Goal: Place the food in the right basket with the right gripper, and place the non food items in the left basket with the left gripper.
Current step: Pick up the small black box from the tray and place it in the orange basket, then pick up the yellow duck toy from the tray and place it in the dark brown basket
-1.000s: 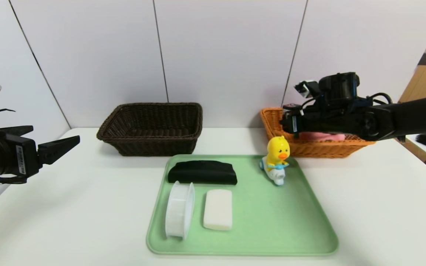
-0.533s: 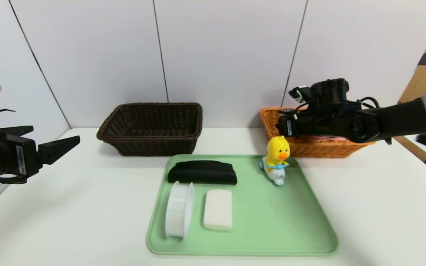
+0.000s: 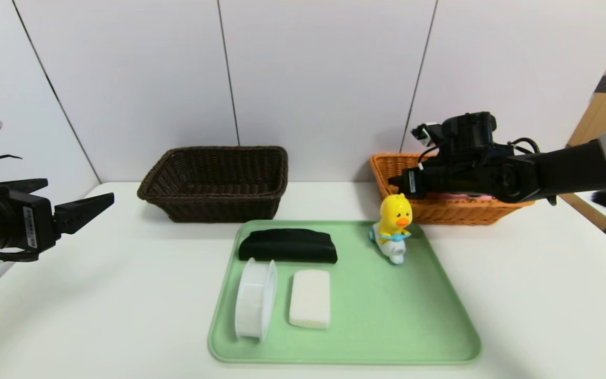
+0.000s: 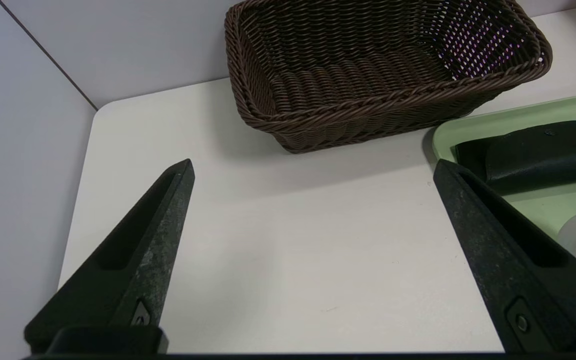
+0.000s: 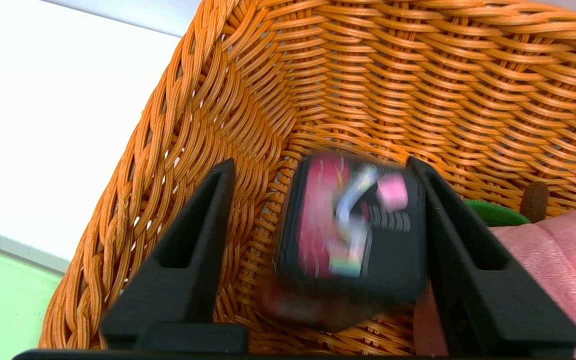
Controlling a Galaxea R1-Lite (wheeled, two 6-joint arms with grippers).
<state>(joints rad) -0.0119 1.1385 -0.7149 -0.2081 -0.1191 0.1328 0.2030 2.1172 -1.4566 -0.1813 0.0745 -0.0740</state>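
My right gripper (image 3: 403,181) hangs over the left end of the orange-tan basket (image 3: 440,213). In the right wrist view its jaws (image 5: 320,164) stand open. The black canister with the red-pink label (image 5: 353,235) is blurred between them, inside the basket (image 5: 418,75), beside the pink plush peach (image 5: 558,250). The peach shows as a pink strip in the head view (image 3: 461,195). My left gripper (image 3: 79,192) is open and empty at the table's left. The duck on a scooter (image 3: 395,221), black pouch (image 3: 287,246), white ribbed container (image 3: 254,299) and soap-like bar (image 3: 310,298) are on the tray.
The light green tray (image 3: 387,326) lies at the table's middle front. The dark brown basket (image 3: 213,184) stands empty behind the tray's left corner; it also shows in the left wrist view (image 4: 368,65). A wall runs close behind both baskets.
My right gripper has come down and a little to the left over the orange-tan basket. The left arm and the things on the tray have not moved.
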